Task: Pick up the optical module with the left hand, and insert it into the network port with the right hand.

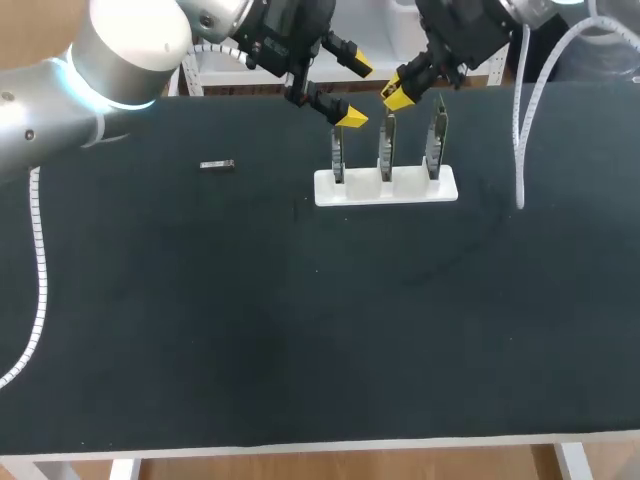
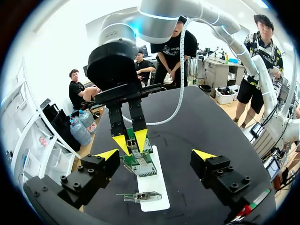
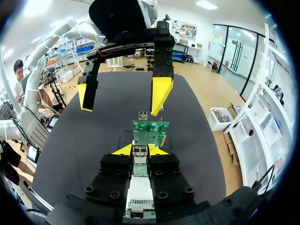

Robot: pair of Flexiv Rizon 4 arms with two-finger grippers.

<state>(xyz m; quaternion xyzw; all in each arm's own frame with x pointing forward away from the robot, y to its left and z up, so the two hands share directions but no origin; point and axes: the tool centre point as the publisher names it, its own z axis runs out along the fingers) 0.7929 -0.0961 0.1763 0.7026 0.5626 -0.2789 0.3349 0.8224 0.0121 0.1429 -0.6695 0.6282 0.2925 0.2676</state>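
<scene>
Left arm (image 1: 120,50) nearest, left hand (image 1: 356,93) spread wide; right hand (image 1: 399,95) clamped on a network port (image 3: 139,151).
Black table (image 1: 300,330) carries a white rack (image 1: 360,190) at 1 o'clock from its middle, with three green circuit cards (image 1: 437,140) standing upright in it. At 11 o'clock off the rack the left hand hangs empty, above the leftmost card. At 12 o'clock the right hand's yellow tips pinch the network port atop the middle card (image 1: 387,145) from both sides. Optical module (image 1: 216,165) lies flat on the table at 9 o'clock from the rack, well apart from both hands.
</scene>
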